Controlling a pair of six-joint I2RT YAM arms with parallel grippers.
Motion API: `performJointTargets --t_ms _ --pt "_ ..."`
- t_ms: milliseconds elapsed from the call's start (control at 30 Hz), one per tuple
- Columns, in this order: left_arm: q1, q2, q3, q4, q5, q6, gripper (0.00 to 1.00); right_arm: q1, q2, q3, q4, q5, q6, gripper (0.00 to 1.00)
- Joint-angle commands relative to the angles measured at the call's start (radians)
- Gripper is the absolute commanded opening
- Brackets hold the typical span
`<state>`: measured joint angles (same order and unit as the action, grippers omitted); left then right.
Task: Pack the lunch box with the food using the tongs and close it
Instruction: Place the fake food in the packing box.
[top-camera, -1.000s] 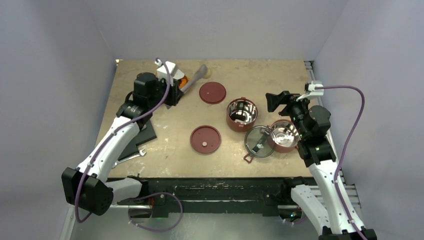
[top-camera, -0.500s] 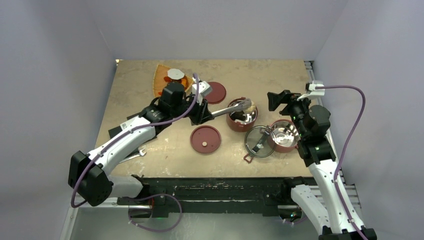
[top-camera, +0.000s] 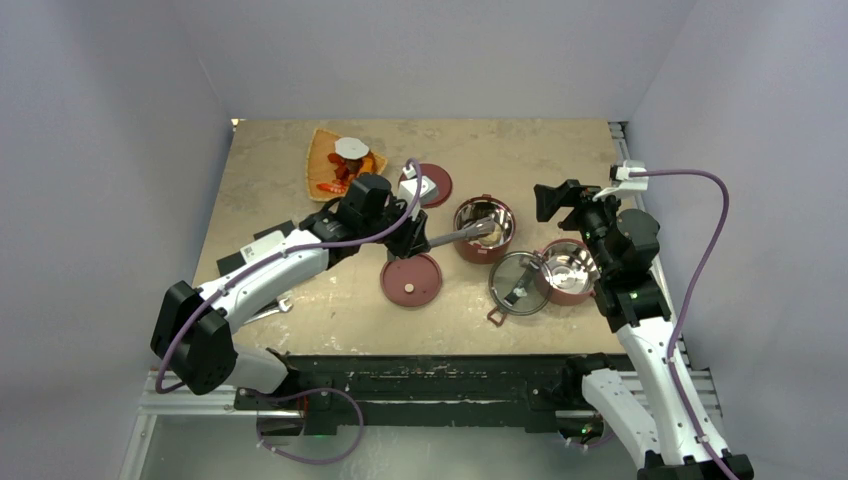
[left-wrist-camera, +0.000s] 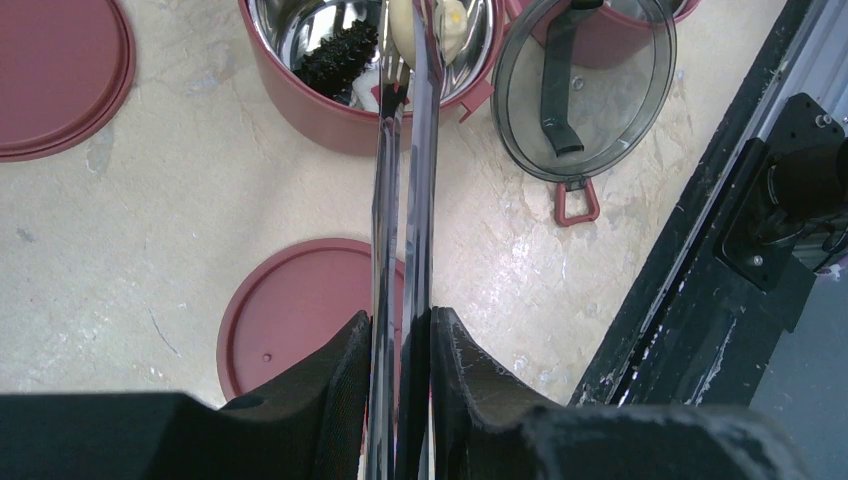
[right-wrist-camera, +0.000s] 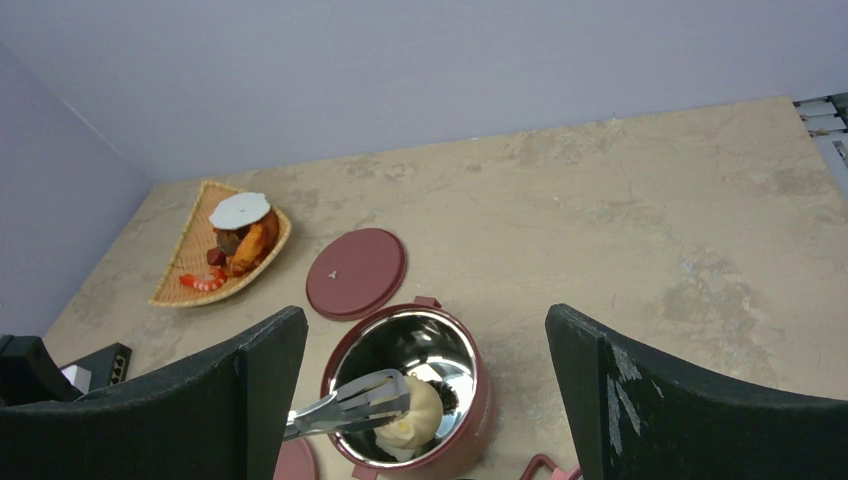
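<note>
Reaching in from the left, the left arm stretches low over the surface (top-camera: 520, 150), elbow bent and wrist turned to the right. The left hand (left-wrist-camera: 400, 335) is pinching the tongs (left-wrist-camera: 405, 200), whose two thin arms are squeezed almost together between the dark fingers (left-wrist-camera: 340, 370). The tongs run out over one dark-red disc lid (left-wrist-camera: 290, 310) and end above the open bowl (left-wrist-camera: 310, 105) of the lunch box, which stands mid-surface. Their tips clamp a pale, rounded piece of food (right-wrist-camera: 415, 418) just over the steel lining, and a dark ridged piece (left-wrist-camera: 340, 60) lies inside the bowl.

The right arm stands folded upright by the right edge. The right hand (top-camera: 553, 203) hangs above the surface with its fingers (right-wrist-camera: 250, 390) spread wide, gripping nothing and facing the bowl. The second bowl (top-camera: 560, 295) sits beside that arm, touching the smoky clear lid (top-camera: 515, 283) that lies just to its left. More food sits on the orange tray (top-camera: 320, 165) at the far left, with a white round slice (top-camera: 351, 148) on top.

From the left wrist, the tong tips and the bowl's far rim are cut off at the view's top edge, and the tongs' joined end is hidden behind the fingers. From above, the left hand's fingers are lost under the wrist and its cable, which also cover part of another disc lid (top-camera: 432, 185). I cannot tell what the pale piece is.
</note>
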<state>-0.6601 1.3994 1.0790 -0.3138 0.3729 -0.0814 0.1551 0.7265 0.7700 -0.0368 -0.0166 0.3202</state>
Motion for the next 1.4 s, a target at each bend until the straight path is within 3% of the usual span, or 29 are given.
performJointTargets --t_ms 0,267,367,1000,1167,1367 --pt "-0.009 0.003 0.042 0.025 -0.020 0.020 0.23 0.000 0.003 0.026 0.032 0.014 -0.011 0.93" --pt "-0.010 0.003 0.042 0.028 -0.030 0.017 0.39 -0.001 0.006 0.025 0.032 0.012 -0.010 0.93" --pt "-0.011 0.003 0.043 0.027 -0.030 0.016 0.41 0.000 0.008 0.025 0.032 0.012 -0.013 0.93" --pt "-0.009 -0.137 -0.018 0.155 -0.077 -0.001 0.34 -0.001 0.005 0.019 0.054 0.009 -0.009 0.93" --pt "0.013 -0.158 -0.002 0.109 -0.221 0.015 0.33 0.000 0.003 0.019 0.052 0.009 -0.010 0.93" --pt "0.202 -0.123 0.033 0.035 -0.434 -0.041 0.31 0.000 -0.004 0.016 0.047 -0.006 -0.010 0.93"
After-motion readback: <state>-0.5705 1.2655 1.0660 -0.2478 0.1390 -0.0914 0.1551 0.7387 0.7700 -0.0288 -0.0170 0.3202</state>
